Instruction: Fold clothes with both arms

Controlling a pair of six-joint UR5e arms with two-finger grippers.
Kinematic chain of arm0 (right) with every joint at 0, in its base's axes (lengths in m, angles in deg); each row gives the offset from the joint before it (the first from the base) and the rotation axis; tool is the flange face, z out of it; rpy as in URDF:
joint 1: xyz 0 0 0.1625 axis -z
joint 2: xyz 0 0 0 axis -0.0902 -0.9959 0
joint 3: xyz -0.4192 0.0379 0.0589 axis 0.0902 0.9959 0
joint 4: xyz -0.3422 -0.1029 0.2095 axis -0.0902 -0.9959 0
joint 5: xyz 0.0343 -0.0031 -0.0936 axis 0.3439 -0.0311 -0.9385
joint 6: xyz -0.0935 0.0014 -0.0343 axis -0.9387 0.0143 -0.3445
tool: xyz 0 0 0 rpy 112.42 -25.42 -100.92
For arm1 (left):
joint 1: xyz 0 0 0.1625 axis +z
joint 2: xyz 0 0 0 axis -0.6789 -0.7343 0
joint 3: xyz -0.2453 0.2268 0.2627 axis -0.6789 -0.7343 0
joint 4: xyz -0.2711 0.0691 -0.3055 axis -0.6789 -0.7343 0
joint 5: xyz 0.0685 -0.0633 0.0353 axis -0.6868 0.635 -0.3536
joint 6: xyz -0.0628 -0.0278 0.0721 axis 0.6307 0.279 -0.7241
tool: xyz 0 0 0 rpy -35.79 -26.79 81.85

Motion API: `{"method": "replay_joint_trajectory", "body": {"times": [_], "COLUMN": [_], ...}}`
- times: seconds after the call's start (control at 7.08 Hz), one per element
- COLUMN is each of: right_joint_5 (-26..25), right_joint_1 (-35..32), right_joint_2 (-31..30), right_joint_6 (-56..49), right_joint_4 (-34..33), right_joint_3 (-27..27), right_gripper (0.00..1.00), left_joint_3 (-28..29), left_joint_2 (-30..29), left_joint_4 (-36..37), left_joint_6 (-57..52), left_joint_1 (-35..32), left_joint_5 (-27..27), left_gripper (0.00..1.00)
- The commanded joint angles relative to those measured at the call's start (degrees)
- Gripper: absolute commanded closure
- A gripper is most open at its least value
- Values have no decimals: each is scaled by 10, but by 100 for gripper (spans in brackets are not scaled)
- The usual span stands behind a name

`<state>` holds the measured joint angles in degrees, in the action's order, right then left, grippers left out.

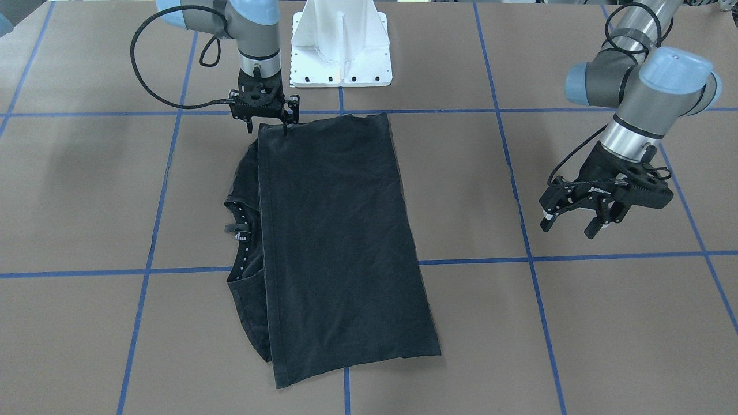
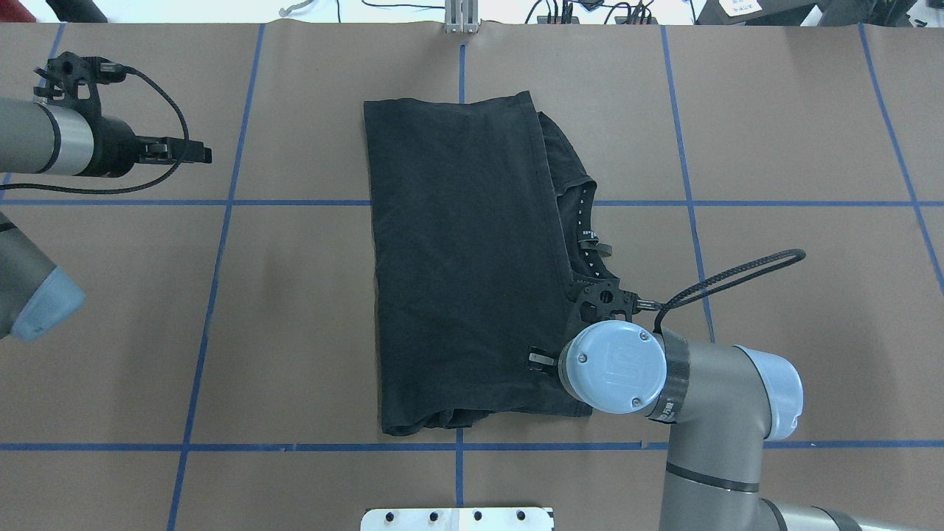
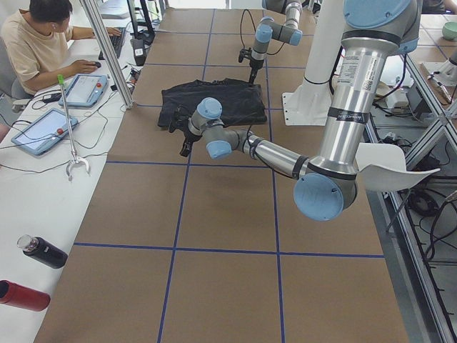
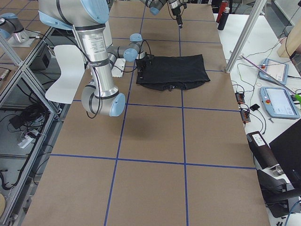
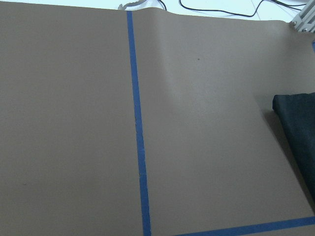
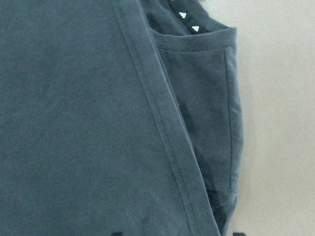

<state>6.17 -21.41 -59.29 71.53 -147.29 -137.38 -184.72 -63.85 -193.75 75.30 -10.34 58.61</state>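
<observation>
The clothes are one black T-shirt (image 1: 340, 242) lying folded flat on the brown table, plain side up, with its collar (image 1: 239, 225) peeking out from under the folded hem. My right gripper (image 1: 268, 125) hovers open over the shirt corner nearest the robot base. In the right wrist view its fingertips stand apart above the hem seam (image 6: 162, 128). My left gripper (image 1: 576, 222) hangs open above bare table, well away from the shirt. In the overhead view the left gripper (image 2: 195, 153) is far off the shirt (image 2: 464, 265). The left wrist view catches only a shirt corner (image 5: 298, 113).
The white pedestal base (image 1: 341, 52) stands just behind the shirt. Blue tape lines (image 1: 519, 184) grid the brown table. A person (image 3: 36, 43) sits at a side desk with tablets. Bottles (image 3: 43, 251) lie by the table's edge.
</observation>
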Motion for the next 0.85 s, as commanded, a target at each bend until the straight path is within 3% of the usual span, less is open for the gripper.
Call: {"method": "replay_joint_trajectory", "body": {"times": [0.0,0.71], "right_joint_5": [-12,-25], "right_joint_1": [-1,0], "right_joint_2": [-29,-31], "right_joint_6": [169,170], "right_joint_4": [47,47], "right_joint_3": [5,32], "right_gripper": [23,25], "left_joint_3": [0,-4], "left_joint_2": [-2,-2], "left_joint_4": [0,0], "left_joint_6": [0,1], "left_joint_1": [0,0], "left_joint_5": [0,0], "left_gripper": [2,2]}}
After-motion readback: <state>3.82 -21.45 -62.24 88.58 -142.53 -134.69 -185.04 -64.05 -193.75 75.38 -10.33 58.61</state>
